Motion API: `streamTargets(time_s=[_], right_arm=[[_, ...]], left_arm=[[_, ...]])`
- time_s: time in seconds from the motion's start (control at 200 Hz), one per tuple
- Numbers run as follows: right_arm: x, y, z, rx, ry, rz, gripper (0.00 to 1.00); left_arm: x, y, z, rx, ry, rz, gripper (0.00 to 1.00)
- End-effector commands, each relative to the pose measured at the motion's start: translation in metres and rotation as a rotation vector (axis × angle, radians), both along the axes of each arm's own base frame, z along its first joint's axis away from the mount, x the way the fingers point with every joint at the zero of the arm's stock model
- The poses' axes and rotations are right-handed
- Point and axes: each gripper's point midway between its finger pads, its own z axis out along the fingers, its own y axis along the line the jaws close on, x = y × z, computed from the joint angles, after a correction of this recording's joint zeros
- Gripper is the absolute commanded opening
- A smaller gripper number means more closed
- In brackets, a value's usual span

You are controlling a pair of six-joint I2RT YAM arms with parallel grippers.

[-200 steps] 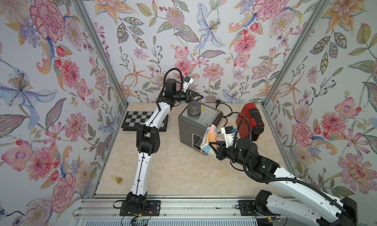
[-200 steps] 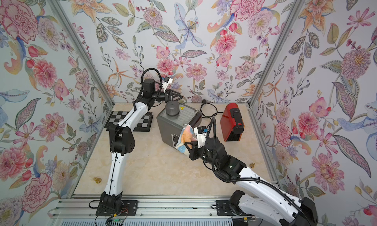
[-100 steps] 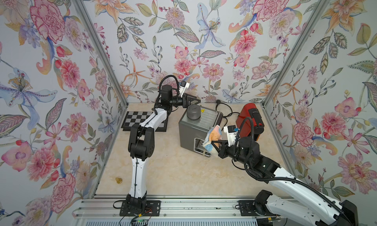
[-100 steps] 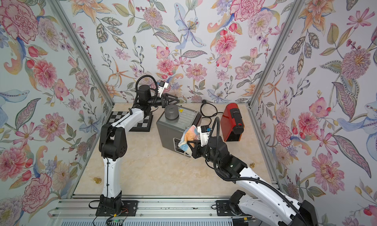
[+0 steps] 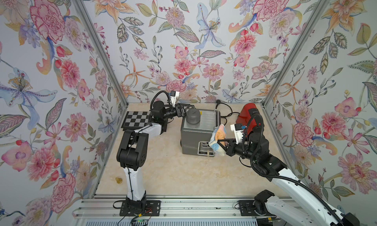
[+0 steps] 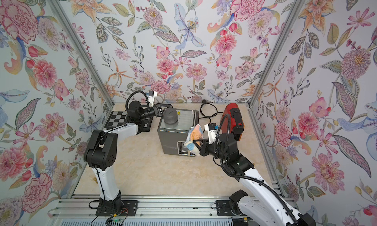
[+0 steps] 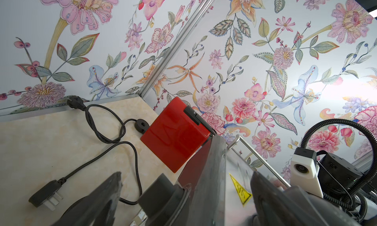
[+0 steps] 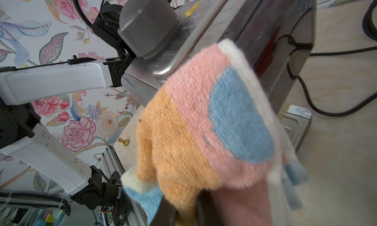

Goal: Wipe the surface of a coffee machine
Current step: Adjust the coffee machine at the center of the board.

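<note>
A: Top views?
B: The coffee machine stands toward the rear of the surface, with open room in front. The left end effector, jaws apart, is at its rear-left top corner. The right end effector, clamped on the cloth, is at its front-right edge.
A: Wrist views?
B: Only the left wrist shows the plug behind the machine. The right wrist shows the cloth against the top rail.

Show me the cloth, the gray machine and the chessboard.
cloth (image 5: pixel 220 134), in a top view, on its orange patch.
gray machine (image 5: pixel 191 137), in a top view, on its front face.
chessboard (image 5: pixel 135 120), in a top view, on its middle squares.
</note>
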Motion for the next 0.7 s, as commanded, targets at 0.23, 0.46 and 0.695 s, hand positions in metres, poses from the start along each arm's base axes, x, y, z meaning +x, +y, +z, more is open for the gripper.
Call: streamTargets(time_s=[0.23, 0.46, 0.695], right_arm=[[-0.016, -0.011, 0.008, -0.056, -0.121, -0.082, 0.00], [-0.039, 0.008, 0.012, -0.109, -0.154, -0.051, 0.00], [-0.033, 0.023, 0.037, -0.177, -0.273, -0.115, 0.00]], left_arm=[[0.048, 0.029, -0.017, 0.493, -0.067, 0.311, 0.99], [0.048, 0.064, 0.032, 0.525, -0.154, 0.539, 0.99], [0.003, 0.046, 0.074, 0.562, -0.255, 0.470, 0.99]])
